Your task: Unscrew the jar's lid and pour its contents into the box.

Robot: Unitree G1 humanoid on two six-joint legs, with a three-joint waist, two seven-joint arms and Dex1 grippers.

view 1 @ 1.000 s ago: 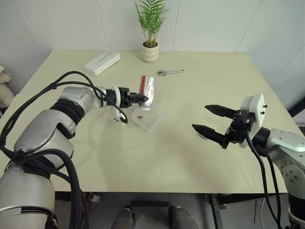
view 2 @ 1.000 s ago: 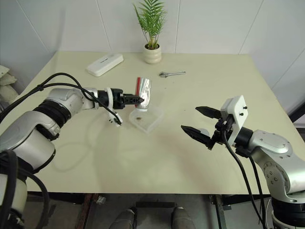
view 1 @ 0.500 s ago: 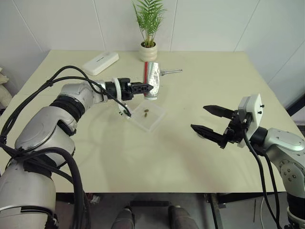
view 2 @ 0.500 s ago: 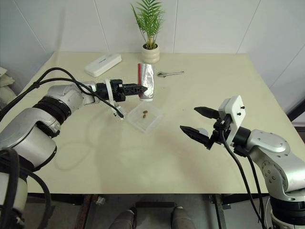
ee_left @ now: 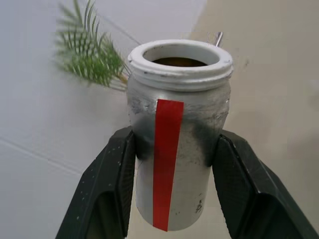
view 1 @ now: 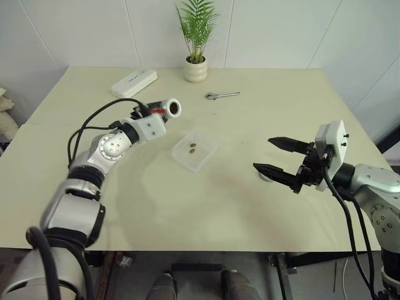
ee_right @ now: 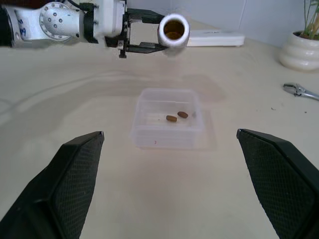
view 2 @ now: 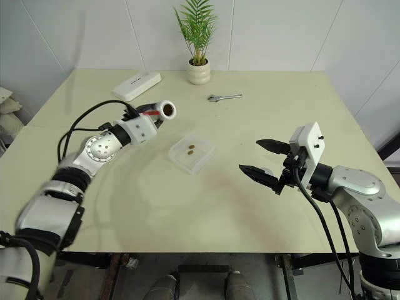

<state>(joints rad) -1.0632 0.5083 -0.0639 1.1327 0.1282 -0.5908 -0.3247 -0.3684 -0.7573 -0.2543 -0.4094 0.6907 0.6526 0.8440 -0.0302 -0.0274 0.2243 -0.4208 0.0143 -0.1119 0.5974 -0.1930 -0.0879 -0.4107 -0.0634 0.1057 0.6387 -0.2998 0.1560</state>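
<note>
Left eye view: you are seeing the left claw (view 1: 164, 110) clamped on the jar (view 1: 170, 108), carrying it off to the left of the box (view 1: 195, 149), its open mouth facing the camera; two pellets (view 1: 192, 149) are lying in the box on the bench (view 1: 219, 206).
Right eye view: your right claw (view 2: 264, 160) is hanging wide open and empty, well apart from the box; the lid is not something you can make out here.
Left wrist view: the fingers (ee_left: 109, 179) are gripping the jar's sides beside a plain red strip; no writing is readable.
Right wrist view: you are looking at the box with the pellets inside.
Risk: anything remaining in the tipped jar could be spilling onto the bench, away from the box.
</note>
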